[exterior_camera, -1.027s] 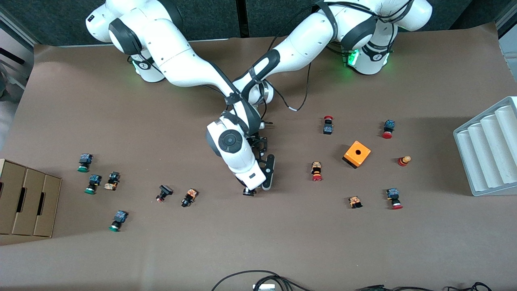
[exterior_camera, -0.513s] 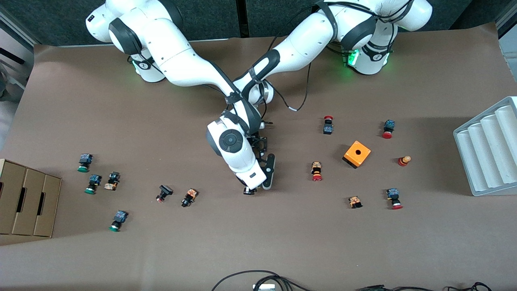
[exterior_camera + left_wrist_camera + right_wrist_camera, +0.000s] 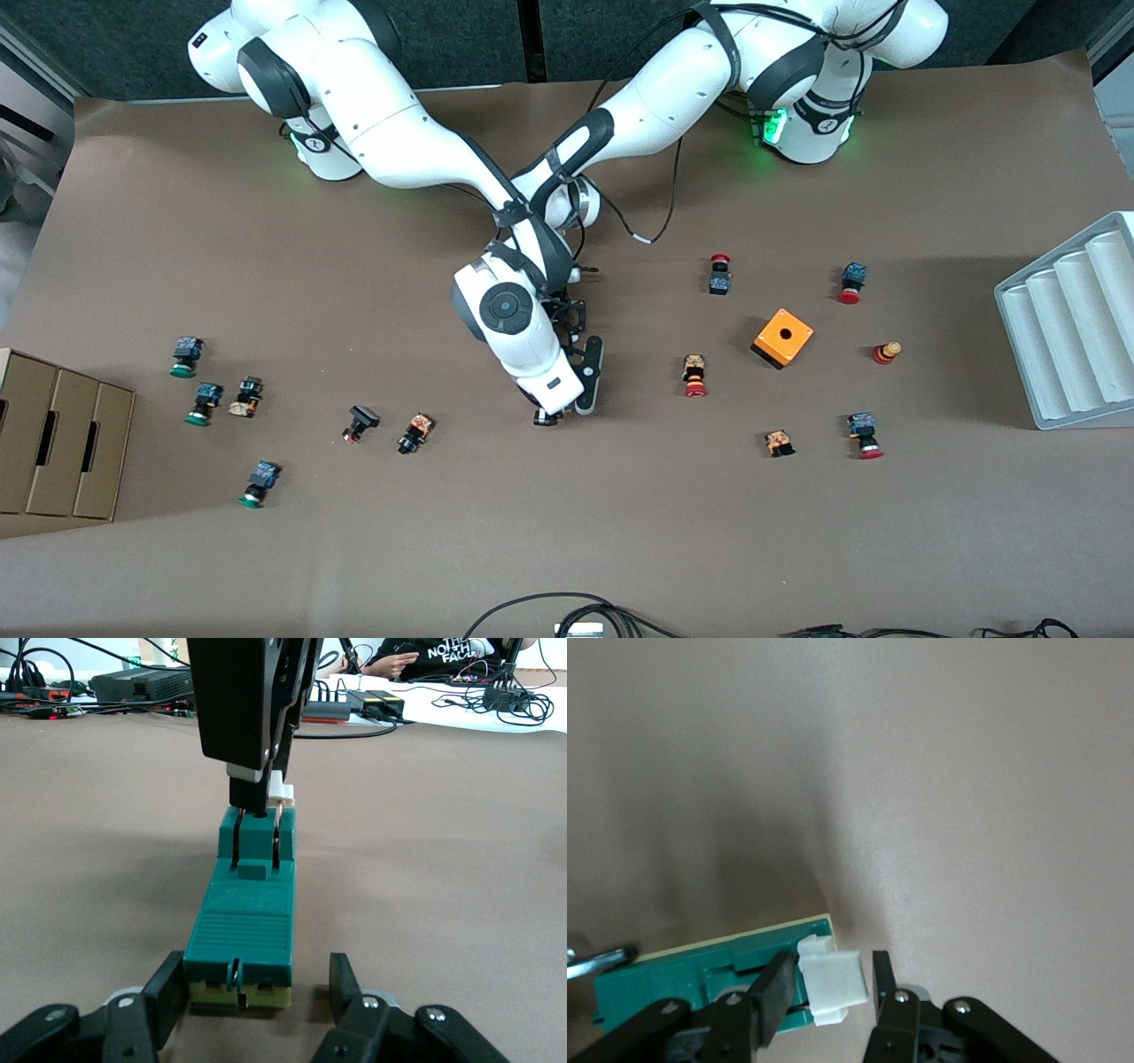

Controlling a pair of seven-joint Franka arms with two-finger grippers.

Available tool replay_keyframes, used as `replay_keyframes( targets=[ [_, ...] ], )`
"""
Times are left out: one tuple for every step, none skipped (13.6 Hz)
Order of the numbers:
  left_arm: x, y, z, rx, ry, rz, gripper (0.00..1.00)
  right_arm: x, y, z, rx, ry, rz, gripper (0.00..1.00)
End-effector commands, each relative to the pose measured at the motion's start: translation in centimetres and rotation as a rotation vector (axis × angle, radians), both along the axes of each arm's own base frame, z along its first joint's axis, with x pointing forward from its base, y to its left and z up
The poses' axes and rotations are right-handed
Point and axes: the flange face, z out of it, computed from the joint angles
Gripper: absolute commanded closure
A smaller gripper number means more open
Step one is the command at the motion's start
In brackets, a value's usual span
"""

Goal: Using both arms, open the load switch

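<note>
- Front view: both arms cross near the middle of the counter [image 3: 620,532], and the right gripper [image 3: 547,416] points down at a small dark thing there, presumably the load switch, though the arm's bulk covers nearly all of it.
- Front view: the left gripper [image 3: 589,377] sits low beside the right one; its fingers are hidden under the right arm's wrist, so their state cannot be read from here.
- Front view: scattered push buttons, an orange cube [image 3: 783,338], a white tray [image 3: 1072,328] toward the left arm's end and cardboard boxes [image 3: 62,443] toward the right arm's end lie well apart from the work.
- Left wrist view: the load switch [image 3: 246,921] lies flat on the counter with its green body pointing away from the camera; the left gripper's fingers [image 3: 168,992] are narrowed around its near end, one pad touching its flank, the other showing a small gap. I judge this grip is meant to anchor the body.
- Left wrist view: the right gripper [image 3: 257,806] comes down on the switch's other end, hiding most of the white piece [image 3: 282,790].
- Right wrist view: the right fingers [image 3: 775,992] are pinched on the white piece [image 3: 831,985], likely so it can be pulled or levered off while the body is braced.
- Right wrist view: the rest of the switch is partly hidden by the right fingers.
</note>
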Motion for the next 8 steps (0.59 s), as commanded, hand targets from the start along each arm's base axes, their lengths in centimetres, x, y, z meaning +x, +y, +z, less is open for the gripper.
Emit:
replay_keyframes(
  targets=[
    [-0.32,-0.14,-1.32,-0.001,-0.001,0.001,0.28,0.04,-1.22,-0.79,-0.012,0.007,-0.010,0.58],
    [-0.32,-0.14,-1.32,0.000,-0.001,0.001,0.28,-0.08,-1.06,-0.80,-0.012,0.008,-0.008,0.59],
    [-0.32,-0.14,-1.32,0.000,-0.001,0.001,0.28,-0.12,-1.10,-0.88,-0.013,0.010,-0.008,0.59],
    [-0.32,-0.14,-1.32,0.000,-0.001,0.001,0.28,-0.27,-1.12,-1.03,-0.015,0.012,-0.007,0.59],
    [-0.31,-0.13,-1.31,0.001,-0.002,0.001,0.28,-0.49,-0.86,-0.89,-0.015,0.013,-0.003,0.59],
    [-0.32,-0.14,-1.32,0.000,-0.001,0.001,0.28,-0.57,-0.97,-0.94,-0.016,0.015,-0.004,0.59],
    [-0.32,-0.14,-1.32,-0.001,-0.001,0.001,0.28,-0.67,-1.09,-0.95,-0.018,0.018,-0.006,0.59],
    [-0.32,-0.14,-1.32,-0.001,-0.001,0.001,0.28,-0.79,-1.26,-0.86,-0.019,0.021,-0.007,0.59]
  ],
)
